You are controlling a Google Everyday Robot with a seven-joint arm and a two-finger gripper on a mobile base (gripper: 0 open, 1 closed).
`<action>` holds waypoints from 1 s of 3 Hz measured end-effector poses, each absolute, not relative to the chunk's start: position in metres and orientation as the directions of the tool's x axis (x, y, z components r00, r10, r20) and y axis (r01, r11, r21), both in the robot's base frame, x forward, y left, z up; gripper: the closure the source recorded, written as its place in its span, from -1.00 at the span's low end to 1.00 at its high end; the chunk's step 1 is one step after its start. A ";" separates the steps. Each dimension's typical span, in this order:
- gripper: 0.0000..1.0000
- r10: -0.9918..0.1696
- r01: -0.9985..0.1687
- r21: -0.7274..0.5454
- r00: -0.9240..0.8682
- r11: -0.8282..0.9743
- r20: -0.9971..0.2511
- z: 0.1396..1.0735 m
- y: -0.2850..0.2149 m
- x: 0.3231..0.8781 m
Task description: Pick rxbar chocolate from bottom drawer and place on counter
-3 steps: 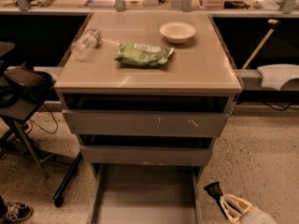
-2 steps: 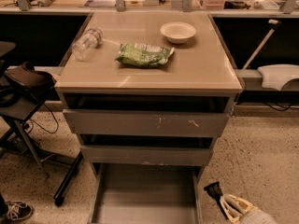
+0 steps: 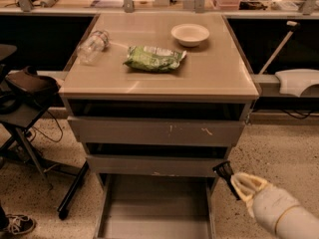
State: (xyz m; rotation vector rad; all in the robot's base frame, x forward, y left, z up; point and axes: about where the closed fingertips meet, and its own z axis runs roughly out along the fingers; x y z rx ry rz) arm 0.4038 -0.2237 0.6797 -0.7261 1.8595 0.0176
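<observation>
The bottom drawer is pulled out at the foot of the grey cabinet, and its plain grey floor shows nothing on it. The rxbar chocolate is held in my gripper. The drawer's front part is cut off by the bottom edge of the view. The tan counter is the cabinet's top. My gripper, on a pale wrist, sits low at the right. It is just outside the cabinet's lower right corner and above the drawer's right rail.
On the counter lie a crinkled green bag, a white bowl and a tipped clear bottle. Two narrower drawers stand slightly open above. A dark stool and a shoe are at the left. A white object is at the right.
My gripper has risen from the floor area at the lower right up to the cabinet's lower right corner. Nothing on the counter moved.
</observation>
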 end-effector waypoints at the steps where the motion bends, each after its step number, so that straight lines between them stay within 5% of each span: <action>1: 1.00 -0.494 -0.471 -0.384 -0.130 0.794 -0.860 0.800 -0.193 0.464; 3: 1.00 -0.558 -0.437 -0.498 -0.011 0.749 -0.830 0.940 -0.124 0.516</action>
